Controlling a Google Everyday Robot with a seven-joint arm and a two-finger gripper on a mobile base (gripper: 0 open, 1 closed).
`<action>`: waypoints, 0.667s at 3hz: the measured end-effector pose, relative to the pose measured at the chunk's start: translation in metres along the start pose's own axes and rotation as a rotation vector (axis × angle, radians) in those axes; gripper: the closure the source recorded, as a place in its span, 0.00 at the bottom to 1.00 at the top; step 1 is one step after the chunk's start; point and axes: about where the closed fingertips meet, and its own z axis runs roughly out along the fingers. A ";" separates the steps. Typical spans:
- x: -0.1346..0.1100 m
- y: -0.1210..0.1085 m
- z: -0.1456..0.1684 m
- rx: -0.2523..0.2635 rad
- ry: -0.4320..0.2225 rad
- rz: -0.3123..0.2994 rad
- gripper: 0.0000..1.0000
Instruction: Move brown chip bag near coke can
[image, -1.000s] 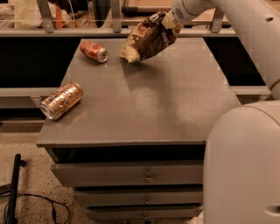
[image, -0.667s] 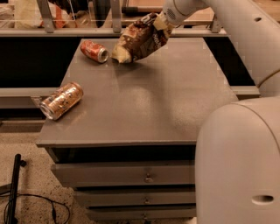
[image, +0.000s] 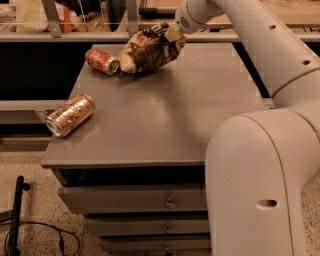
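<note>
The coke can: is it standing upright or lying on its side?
Lying on its side: the coke can points its silver top sideways at the chip bag, being let go beside it by the end effector.

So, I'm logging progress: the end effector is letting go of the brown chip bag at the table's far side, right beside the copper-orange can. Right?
Not quite. The camera view shows the end effector letting go of the brown chip bag at the far side of the table beside the red coke can; the copper-orange can lies apart at the left edge.
</note>
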 end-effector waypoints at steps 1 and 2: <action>0.001 0.004 0.008 -0.024 0.009 -0.009 0.36; 0.002 0.004 0.013 -0.037 0.017 -0.018 0.13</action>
